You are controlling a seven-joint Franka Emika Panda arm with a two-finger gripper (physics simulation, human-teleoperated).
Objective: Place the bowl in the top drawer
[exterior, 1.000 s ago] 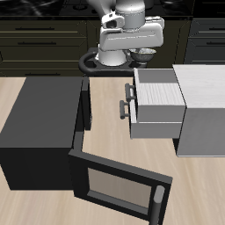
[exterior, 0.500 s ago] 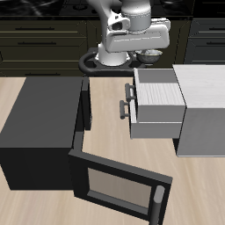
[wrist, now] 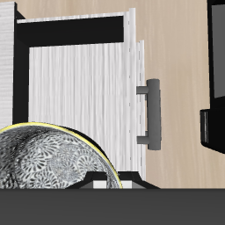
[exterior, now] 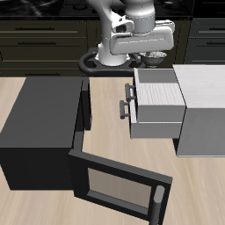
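One bowl point(exterior: 155, 59), one microwave point(exterior: 39, 119), one cabinet point(exterior: 204, 110), two drawers point(exterior: 158, 98).

Yellow-rimmed bowl point(wrist: 48, 163), black-and-white patterned inside

The arm is seen raised at the table's back, with the gripper point(exterior: 151, 58) closed around the bowl point(exterior: 156, 59), held in the air behind the cabinet point(exterior: 204, 110). The top drawer point(exterior: 158, 97) is pulled out, its interior exposed. The microwave point(exterior: 39, 123) is seen with its door point(exterior: 119, 183) swung open toward the front edge.
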